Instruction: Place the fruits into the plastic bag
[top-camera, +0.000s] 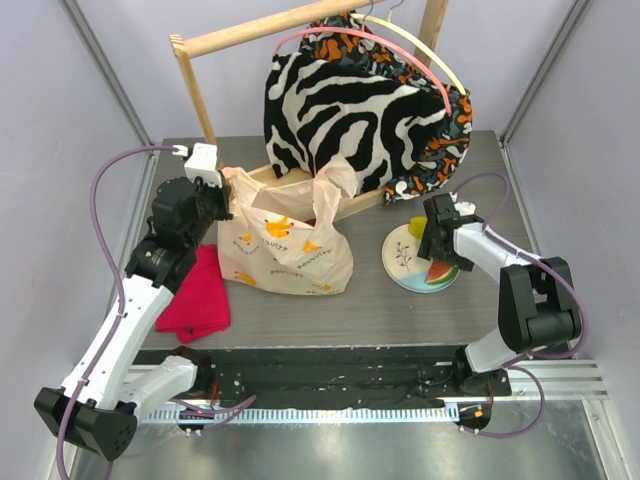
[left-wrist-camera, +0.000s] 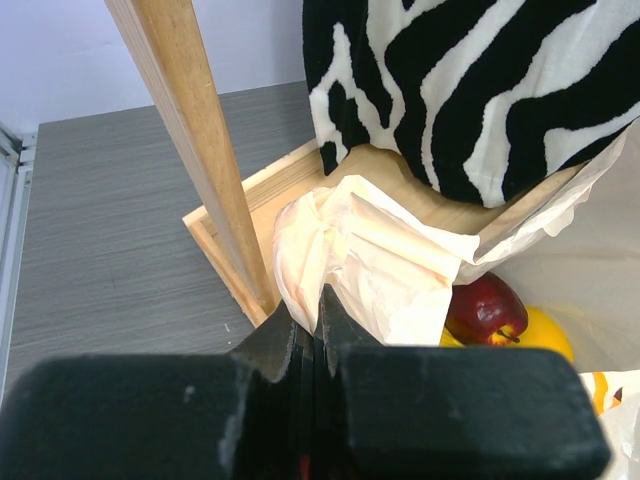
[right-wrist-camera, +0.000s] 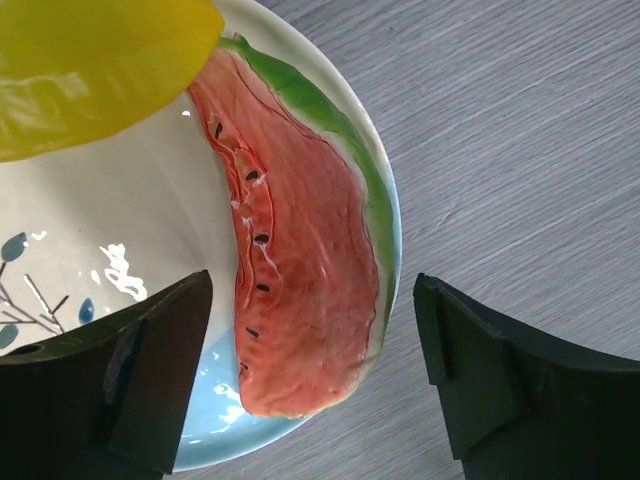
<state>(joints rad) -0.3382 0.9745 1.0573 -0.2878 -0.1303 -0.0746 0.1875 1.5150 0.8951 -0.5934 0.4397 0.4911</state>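
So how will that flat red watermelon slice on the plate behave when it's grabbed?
The red watermelon slice lies flat and thin, so it probably won't roll. On the glossy round plate, a push would likely slide it.

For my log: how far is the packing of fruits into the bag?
Done: a red apple and an orange-yellow fruit lie in the plastic bag. In hand: the left claw pinches the bag; the right claw hangs open over the watermelon slice. Left: that slice and the yellow fruit on the plate.
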